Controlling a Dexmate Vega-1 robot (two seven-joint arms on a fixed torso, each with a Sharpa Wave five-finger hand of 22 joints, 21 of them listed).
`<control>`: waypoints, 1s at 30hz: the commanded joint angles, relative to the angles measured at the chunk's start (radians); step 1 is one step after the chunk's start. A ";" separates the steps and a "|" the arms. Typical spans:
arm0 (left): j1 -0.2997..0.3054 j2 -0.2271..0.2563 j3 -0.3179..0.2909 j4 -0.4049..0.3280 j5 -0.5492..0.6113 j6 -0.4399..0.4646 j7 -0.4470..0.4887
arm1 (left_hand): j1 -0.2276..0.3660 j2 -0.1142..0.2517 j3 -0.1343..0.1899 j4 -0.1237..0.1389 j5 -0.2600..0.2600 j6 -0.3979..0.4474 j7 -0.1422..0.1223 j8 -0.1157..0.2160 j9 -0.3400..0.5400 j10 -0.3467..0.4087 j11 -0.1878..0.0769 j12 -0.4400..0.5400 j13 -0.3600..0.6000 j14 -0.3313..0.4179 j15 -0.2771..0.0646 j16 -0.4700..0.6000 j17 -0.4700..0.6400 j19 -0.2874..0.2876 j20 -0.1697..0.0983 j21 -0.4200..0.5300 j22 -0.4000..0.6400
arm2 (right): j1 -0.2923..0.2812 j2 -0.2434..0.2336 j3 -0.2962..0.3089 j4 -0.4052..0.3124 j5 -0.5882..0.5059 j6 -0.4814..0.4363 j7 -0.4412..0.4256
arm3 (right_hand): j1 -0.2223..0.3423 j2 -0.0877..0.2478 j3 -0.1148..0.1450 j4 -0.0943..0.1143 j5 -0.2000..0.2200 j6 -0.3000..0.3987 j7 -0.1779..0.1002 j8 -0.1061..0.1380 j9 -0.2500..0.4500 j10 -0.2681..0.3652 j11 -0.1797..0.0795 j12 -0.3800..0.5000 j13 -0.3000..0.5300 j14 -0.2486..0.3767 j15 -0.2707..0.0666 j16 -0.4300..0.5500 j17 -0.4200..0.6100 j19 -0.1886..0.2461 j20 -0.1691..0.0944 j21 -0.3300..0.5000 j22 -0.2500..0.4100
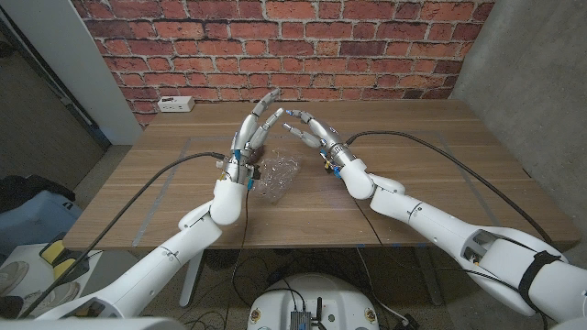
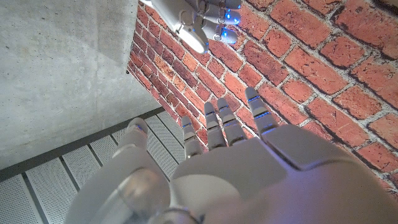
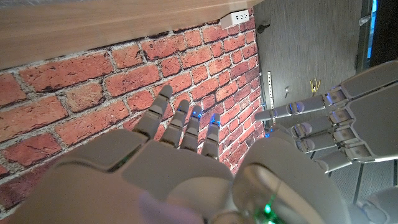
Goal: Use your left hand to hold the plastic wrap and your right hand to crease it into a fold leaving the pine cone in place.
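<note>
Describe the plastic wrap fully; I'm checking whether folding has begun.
The plastic wrap is a clear, glossy, crumpled sheet lying bunched on the wooden table near its middle. It sits just below the raised left hand and right hand; neither plainly holds it. No neat crease is visible. No pine cone lies in it.

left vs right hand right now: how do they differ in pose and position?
The white left hand stands more upright, fingers pointing up and away; the white right hand leans leftward, fingers reaching toward the left hand's. The left hand rises beside the crumpled clear plastic wrap; the right hand hovers to the wrap's right. Shared: both are raised above the wooden table, fingers apart, holding nothing.
</note>
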 commanded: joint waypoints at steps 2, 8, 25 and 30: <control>0.001 0.021 -0.020 0.005 -0.159 -0.009 -0.181 | -0.003 -0.002 0.011 0.002 0.000 -0.010 0.001 -0.009 -0.001 -0.024 0.001 -0.006 -0.006 -0.036 -0.012 -0.008 0.000 -0.007 -0.037 -0.001 0.001 | -0.079 -0.036 0.079 -0.116 0.097 -0.061 0.067 | 0.016 0.006 0.011 -0.003 -0.004 0.007 0.003 -0.003 0.001 0.006 0.003 -0.004 0.000 0.012 -0.003 0.010 0.001 0.015 -0.001 0.007 0.003; 0.008 0.028 -0.032 0.008 -0.202 -0.014 -0.228 | -0.004 -0.002 0.012 0.002 0.000 -0.018 0.001 -0.011 -0.002 -0.043 -0.002 -0.012 -0.013 -0.055 -0.012 -0.010 -0.002 -0.014 -0.046 -0.005 0.001 | -0.121 -0.050 0.111 -0.184 0.131 -0.106 0.081 | 0.027 0.012 0.021 -0.008 -0.005 0.006 0.006 -0.007 -0.001 0.004 0.009 -0.010 -0.002 0.011 -0.002 0.009 0.001 0.018 -0.002 0.005 0.003; -0.002 0.068 -0.049 0.079 -0.303 -0.052 -0.365 | -0.008 -0.001 0.012 0.004 0.000 -0.021 0.002 -0.010 -0.002 -0.051 0.000 -0.012 -0.021 -0.065 -0.013 -0.007 -0.003 -0.022 -0.038 -0.010 0.001 | -0.288 -0.102 0.230 -0.403 0.151 -0.238 -0.048 | 0.043 0.017 0.042 -0.012 -0.015 0.027 0.014 -0.013 -0.007 0.028 0.017 -0.016 -0.009 0.042 -0.005 0.020 0.002 0.042 0.006 0.007 0.004; -0.008 0.075 -0.051 0.107 -0.334 -0.066 -0.402 | -0.008 -0.001 0.012 0.005 0.000 -0.022 0.004 -0.010 -0.002 -0.051 0.000 -0.011 -0.022 -0.065 -0.014 -0.006 -0.003 -0.022 -0.037 -0.010 0.001 | -0.365 -0.112 0.287 -0.485 0.153 -0.282 -0.129 | 0.042 0.006 0.044 -0.012 -0.022 0.041 0.014 -0.015 -0.009 0.046 0.022 -0.018 -0.011 0.063 -0.013 0.027 0.002 0.061 0.033 0.011 0.004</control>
